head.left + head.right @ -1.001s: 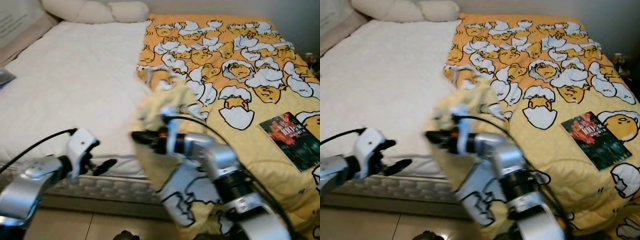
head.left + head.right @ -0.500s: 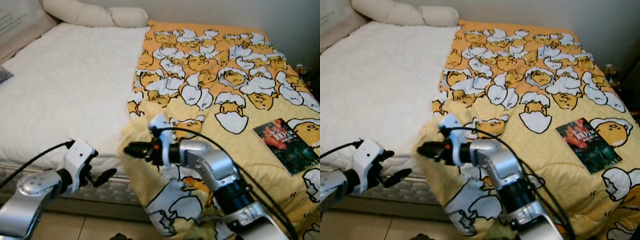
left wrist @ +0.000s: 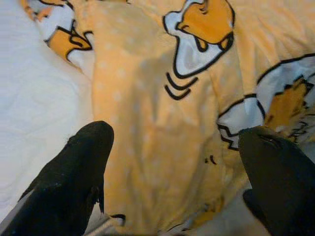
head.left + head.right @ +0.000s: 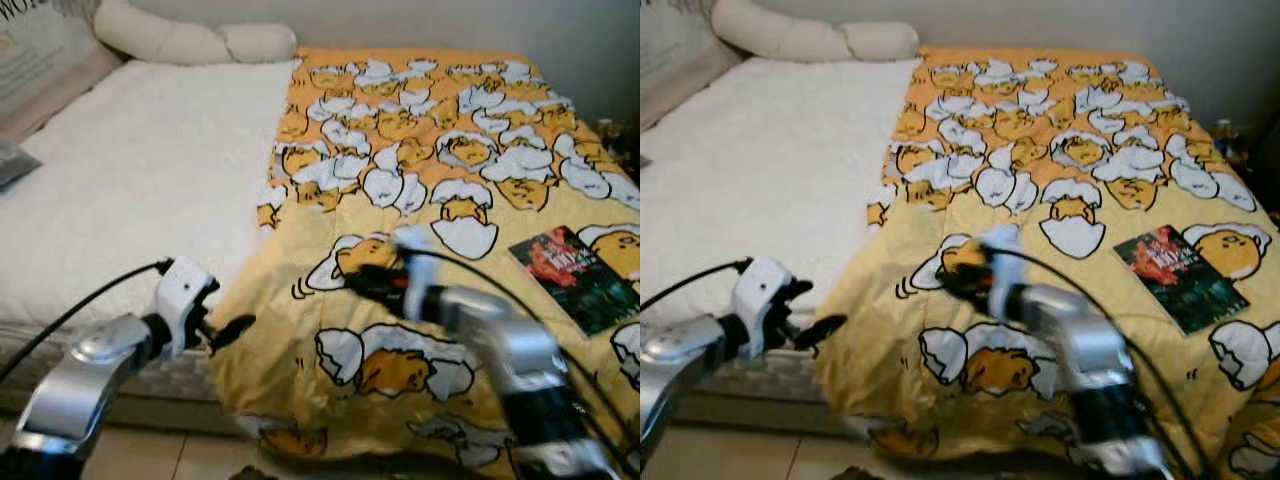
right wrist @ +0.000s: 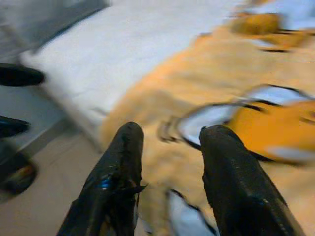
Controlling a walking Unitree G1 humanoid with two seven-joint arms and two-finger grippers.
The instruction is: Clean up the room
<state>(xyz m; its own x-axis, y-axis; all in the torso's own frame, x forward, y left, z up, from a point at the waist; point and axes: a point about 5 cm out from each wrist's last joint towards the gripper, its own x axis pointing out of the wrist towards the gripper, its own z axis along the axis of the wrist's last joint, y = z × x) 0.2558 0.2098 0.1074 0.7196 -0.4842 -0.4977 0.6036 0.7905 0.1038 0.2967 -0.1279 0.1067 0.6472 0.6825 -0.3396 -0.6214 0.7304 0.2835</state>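
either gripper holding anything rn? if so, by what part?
Nothing held. Left gripper is open, facing the yellow egg-print blanket's hanging edge beside the mattress. Right gripper is open over the blanket, with no fabric between its fingers.

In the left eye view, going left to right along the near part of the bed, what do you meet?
Left gripper → hanging edge of the yellow blanket → right gripper → book.

I see the blanket (image 4: 420, 200) covering the bed's (image 4: 140, 190) right half, draping over its front edge. A book (image 4: 578, 277) lies on it at right; pillows (image 4: 190, 40) sit behind, at the head.
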